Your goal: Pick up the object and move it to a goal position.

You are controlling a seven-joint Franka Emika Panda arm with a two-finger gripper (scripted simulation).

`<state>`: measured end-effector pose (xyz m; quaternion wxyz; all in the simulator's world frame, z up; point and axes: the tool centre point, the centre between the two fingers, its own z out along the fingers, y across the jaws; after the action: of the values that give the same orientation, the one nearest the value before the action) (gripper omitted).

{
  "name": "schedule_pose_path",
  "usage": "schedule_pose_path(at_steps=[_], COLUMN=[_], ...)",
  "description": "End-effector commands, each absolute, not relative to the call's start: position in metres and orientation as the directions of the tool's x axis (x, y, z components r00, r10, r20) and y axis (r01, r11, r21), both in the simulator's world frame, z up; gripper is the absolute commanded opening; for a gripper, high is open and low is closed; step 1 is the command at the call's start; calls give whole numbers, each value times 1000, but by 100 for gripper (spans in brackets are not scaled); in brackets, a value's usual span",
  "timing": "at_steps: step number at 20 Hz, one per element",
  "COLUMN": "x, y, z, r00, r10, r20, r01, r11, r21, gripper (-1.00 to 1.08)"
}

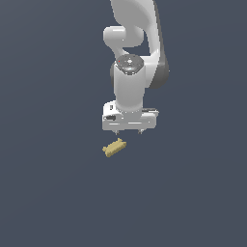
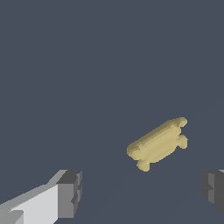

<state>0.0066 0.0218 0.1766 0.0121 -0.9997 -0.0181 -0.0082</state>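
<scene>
The object (image 1: 114,147) is a small tan-yellow elongated block with knobby bumps, lying at a slant on the dark grey floor. My white gripper (image 1: 128,131) hangs above it, a little toward the exterior view's right, and does not touch it. The jaws stand wide open and hold nothing. In the wrist view the object (image 2: 158,143) lies apart from both dark fingertips (image 2: 70,192), nearer to the other fingertip (image 2: 213,189), with the gripper (image 2: 142,191) empty.
The white arm (image 1: 137,53) rises behind the gripper to the frame's upper edge. The floor (image 1: 48,193) is plain dark grey, and no goal marker shows.
</scene>
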Motion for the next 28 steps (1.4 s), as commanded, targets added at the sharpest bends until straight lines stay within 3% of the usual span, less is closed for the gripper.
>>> schedule_pose_path(at_steps=[1,19,28], x=[7,8,9], y=[22,11,7], z=[177,179,169], r00=[999,998,999], r10=[36,53,-33], r20=[17,23,20], r01=[36,53,-33], r11=[-999,-999,-999], r21=[-24,-5,-10], gripper=[100,100,100])
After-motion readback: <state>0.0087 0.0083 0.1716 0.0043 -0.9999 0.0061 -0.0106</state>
